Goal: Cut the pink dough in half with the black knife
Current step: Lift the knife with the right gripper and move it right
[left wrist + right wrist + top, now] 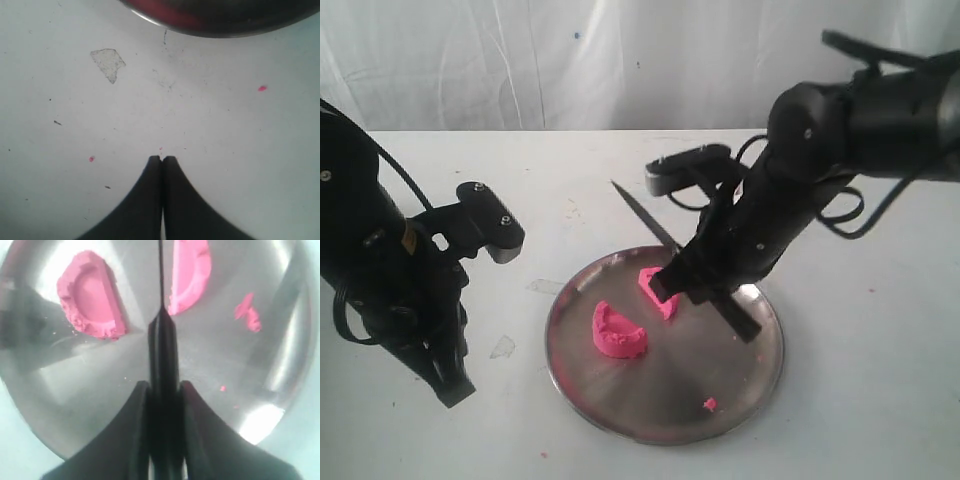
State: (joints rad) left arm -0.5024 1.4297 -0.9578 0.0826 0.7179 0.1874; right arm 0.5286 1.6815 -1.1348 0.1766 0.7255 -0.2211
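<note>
Unmarked black knife (161,340) (pink dough (90,302) halved)

My right gripper (695,285) covers part of the far half of the pink dough (658,290) and the middle of the black knife (645,215) in the exterior view. In the right wrist view the steel plate (100,405) and that dough half run off the frame. The left wrist view shows only a blurred sliver of the plate's rim.

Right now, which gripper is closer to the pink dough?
Right. The right gripper holds the black knife over the pink dough halves on the plate; the left gripper is off the plate.
</note>
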